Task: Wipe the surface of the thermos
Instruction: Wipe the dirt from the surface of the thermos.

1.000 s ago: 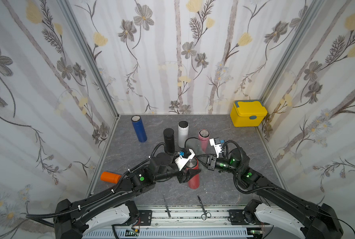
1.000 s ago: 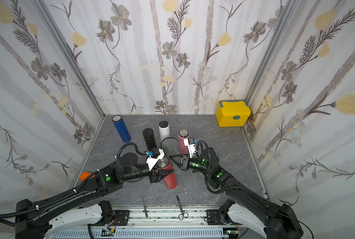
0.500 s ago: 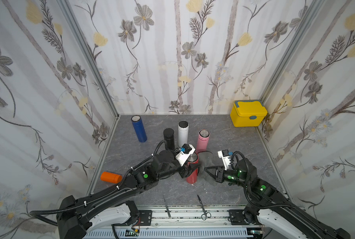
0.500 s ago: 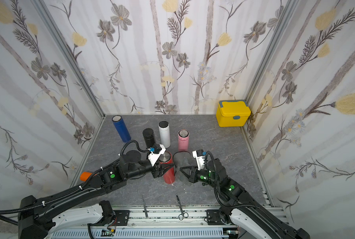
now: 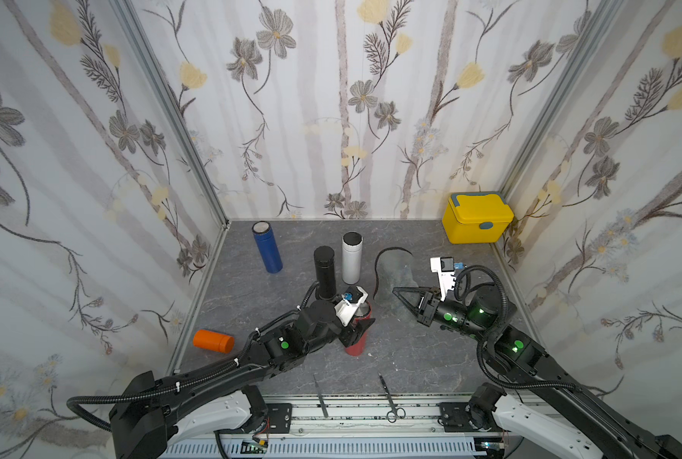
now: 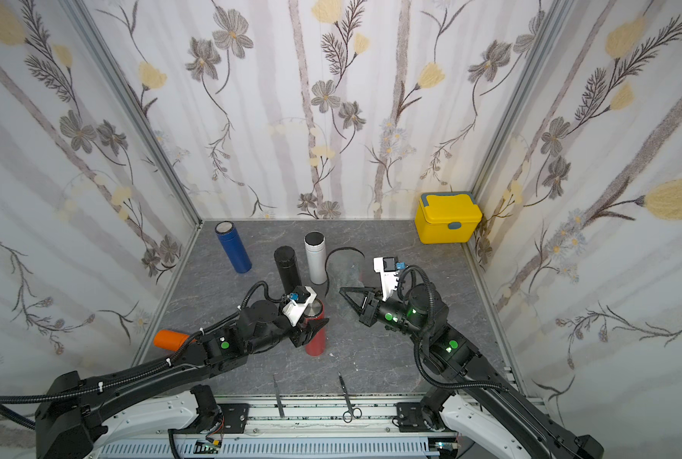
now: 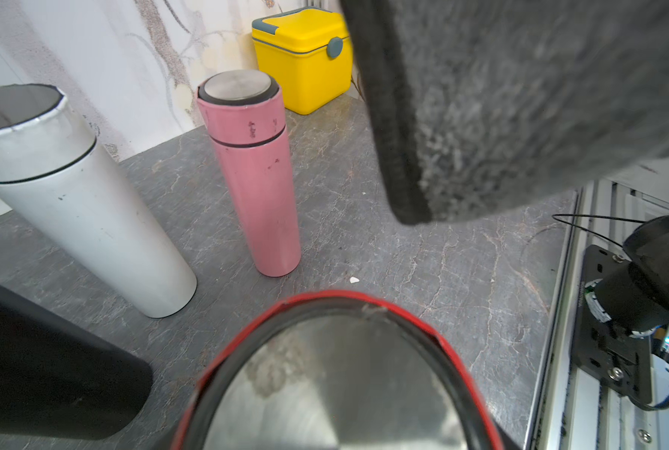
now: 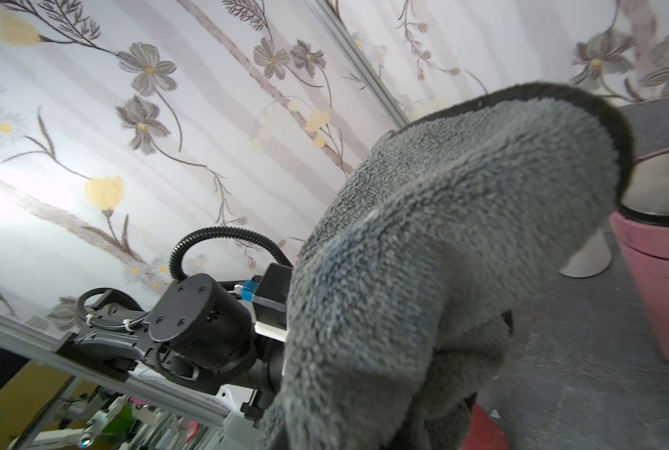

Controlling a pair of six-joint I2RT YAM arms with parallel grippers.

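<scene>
My left fingers (image 5: pixel 361 328) clamp the upright red thermos (image 5: pixel 355 345), near-centre on the worktop (image 5: pixel 410 349). My right fingers (image 5: pixel 398 291), apart to its right, pinch a grey cloth (image 8: pixel 442 253) aloft.

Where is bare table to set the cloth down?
Free: back strip between pink thermos and yellow box; left side between blue thermos and orange container; front, between red thermos and scissors. Crowded: centre, around black thermos and the raised cloth.
</scene>
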